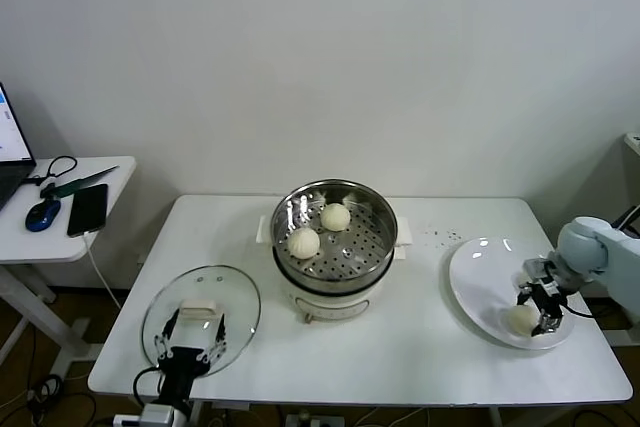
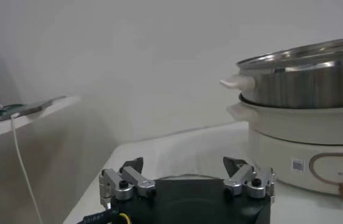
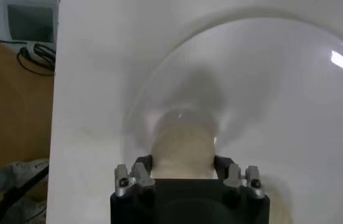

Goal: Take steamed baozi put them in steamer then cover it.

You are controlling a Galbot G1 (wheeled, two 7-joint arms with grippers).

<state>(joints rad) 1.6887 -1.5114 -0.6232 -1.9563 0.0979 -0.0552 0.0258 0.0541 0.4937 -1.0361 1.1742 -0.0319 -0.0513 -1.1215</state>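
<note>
The steamer (image 1: 372,253) stands mid-table with two baozi inside, one on the left (image 1: 303,243) and one farther back (image 1: 336,217). It also shows in the left wrist view (image 2: 308,82). A third baozi (image 1: 521,319) lies on the white plate (image 1: 480,277) at the right. My right gripper (image 1: 541,309) is down on the plate, closing on this baozi (image 3: 182,146), one finger on each side; the bun still rests on the plate (image 3: 269,91). The glass cover (image 1: 235,302) lies flat at the front left. My left gripper (image 1: 190,339) hovers open over its near edge (image 2: 187,173).
A side table (image 1: 110,182) at the far left holds a phone (image 1: 88,209), a mouse (image 1: 43,214) and a laptop edge. Bare tabletop (image 1: 400,357) lies in front of the steamer. The table's right edge is close to the right of the plate.
</note>
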